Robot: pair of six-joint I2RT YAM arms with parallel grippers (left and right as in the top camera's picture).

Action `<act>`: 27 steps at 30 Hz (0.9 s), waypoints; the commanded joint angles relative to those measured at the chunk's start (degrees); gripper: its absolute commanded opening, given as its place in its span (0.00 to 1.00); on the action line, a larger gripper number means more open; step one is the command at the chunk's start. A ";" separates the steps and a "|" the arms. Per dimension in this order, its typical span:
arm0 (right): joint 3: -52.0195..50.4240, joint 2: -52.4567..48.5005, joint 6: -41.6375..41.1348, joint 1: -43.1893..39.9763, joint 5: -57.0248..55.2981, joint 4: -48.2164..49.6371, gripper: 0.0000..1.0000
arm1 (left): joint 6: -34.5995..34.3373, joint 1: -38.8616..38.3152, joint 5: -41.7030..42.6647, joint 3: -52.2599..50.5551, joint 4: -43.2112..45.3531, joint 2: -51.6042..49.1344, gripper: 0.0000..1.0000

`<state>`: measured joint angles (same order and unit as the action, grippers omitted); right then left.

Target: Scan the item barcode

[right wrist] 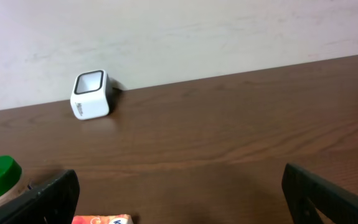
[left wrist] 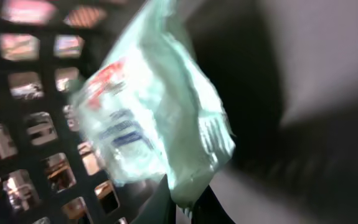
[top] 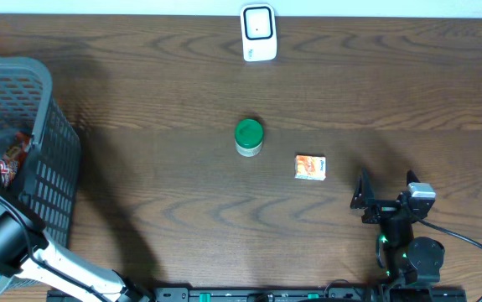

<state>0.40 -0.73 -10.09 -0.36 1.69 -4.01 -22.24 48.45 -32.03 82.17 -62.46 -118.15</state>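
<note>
Briefly, items by descending size.

1. Table: dark wood-grain, bearing everything below.
2. Basket: grey plastic lattice at the table's left edge; the left arm reached into it.
3. Right gripper: parked near right, jaws spread wide, holding nothing.
4. Left gripper: inside the basket, clamped on the lower edge of item 5.
5. Packet: pale green film pouch with red and blue print (blurred, no barcode legible). Judged light, soft and crinkly, probably slippery; likely to flop, so an edge-seam hold suited it best, leaving the printed faces uncovered.
6. Scanner: white, far centre.
7. Jar: green lid, mid-table.
8. Carton: small, orange, right of the jar.
</note>
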 commanded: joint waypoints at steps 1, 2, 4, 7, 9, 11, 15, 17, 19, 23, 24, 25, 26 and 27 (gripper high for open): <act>-0.07 0.09 -0.37 0.57 -0.09 -0.17 0.99 | -0.98 -1.97 -0.52 4.57 -0.31 6.75 0.07; -0.07 0.09 -0.37 0.57 -0.09 -0.17 0.99 | -0.98 -2.69 -0.52 5.09 -0.02 8.31 0.07; -0.07 0.09 -0.37 0.57 -0.09 -0.17 0.99 | -0.96 -4.46 -0.28 5.77 1.05 11.72 0.07; -0.07 0.09 -0.37 0.57 -0.09 -0.17 0.99 | -0.94 -7.30 1.68 5.84 3.19 16.41 0.07; -0.07 0.09 -0.37 0.57 -0.09 -0.17 0.99 | -0.96 -9.16 3.63 5.84 4.42 18.84 0.07; -0.07 0.09 -0.37 0.57 -0.09 -0.17 0.99 | -0.98 -11.30 5.33 5.84 5.44 20.81 0.07; -0.07 0.09 -0.37 0.57 -0.09 -0.17 0.99 | -0.98 -15.02 9.42 5.84 6.60 23.26 0.07; -0.07 0.09 -0.37 0.57 -0.09 -0.17 0.99 | -0.96 -16.31 11.93 5.84 6.88 24.20 0.07; -0.07 0.09 -0.37 0.57 -0.09 -0.17 0.99 | -0.96 -17.62 14.05 5.84 7.10 25.44 0.07; -0.07 0.09 -0.37 0.57 -0.09 -0.17 0.99 | -0.94 -20.61 14.86 5.86 7.91 29.86 0.07; -0.07 0.09 -0.37 0.57 -0.09 -0.17 0.99 | -0.94 -21.38 14.86 5.95 8.22 31.52 0.07; -0.07 0.09 -0.37 0.57 -0.09 -0.17 0.99 | -0.92 -21.99 14.86 6.01 8.48 33.00 0.07; -0.07 0.09 -0.37 0.57 -0.09 -0.17 0.99 | -0.90 -22.82 14.84 6.08 8.79 35.26 0.07; -0.07 0.09 -0.37 0.57 -0.09 -0.17 0.99 | -0.92 -23.37 14.86 6.10 8.92 37.00 0.07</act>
<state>0.40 -0.73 -10.09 -0.36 1.69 -4.01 -22.55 26.74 -17.87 87.46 -53.74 -87.70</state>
